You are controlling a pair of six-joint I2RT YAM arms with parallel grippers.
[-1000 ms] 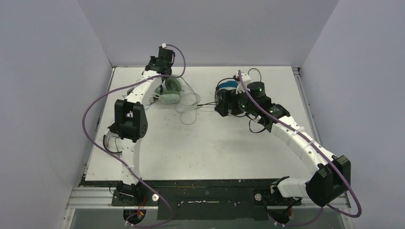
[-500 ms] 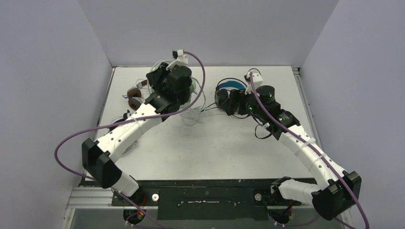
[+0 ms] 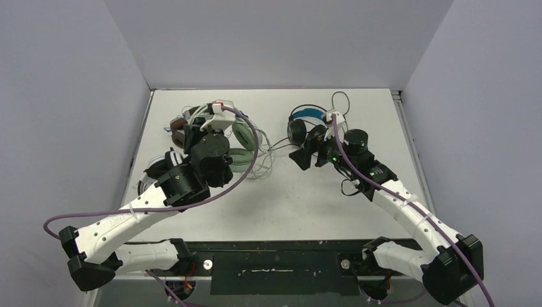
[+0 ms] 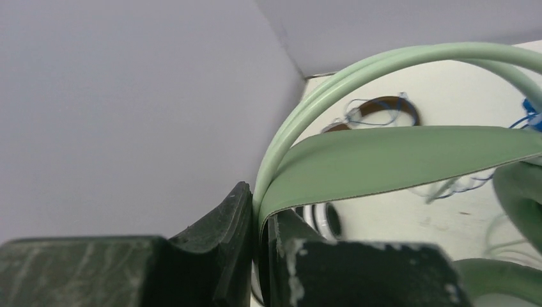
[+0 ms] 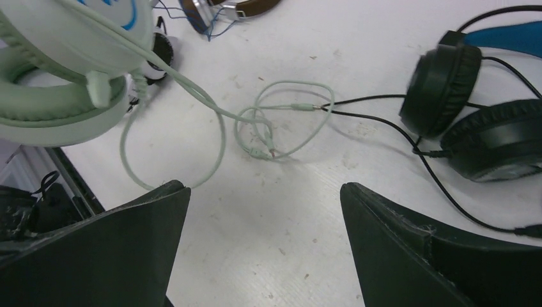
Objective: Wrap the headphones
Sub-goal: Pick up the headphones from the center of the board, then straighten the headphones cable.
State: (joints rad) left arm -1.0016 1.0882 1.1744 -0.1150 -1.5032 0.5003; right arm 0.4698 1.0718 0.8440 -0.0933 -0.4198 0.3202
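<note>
My left gripper (image 4: 259, 214) is shut on the headband of the mint green headphones (image 4: 396, 153) and holds them off the table at the back left (image 3: 240, 137). Their pale cord (image 5: 268, 128) trails in loops on the table. My right gripper (image 5: 265, 192) is open and empty, over bare table just right of the cord loops and in front of the black headphones with the blue headband (image 5: 473, 115), which lie at the back centre (image 3: 305, 120). The brown headphones (image 3: 181, 123) lie at the back left. The white headphones (image 3: 155, 169) are partly hidden under my left arm.
The black cord (image 5: 383, 121) runs from the black headphones towards the mint cord's plug. Grey walls close in the table on the left, back and right. My left arm (image 3: 160, 192) stretches across the table's left side.
My left arm has swung from the back edge towards the near left, carrying the mint green headphones. My right gripper has drawn back a little from the black headphones.
</note>
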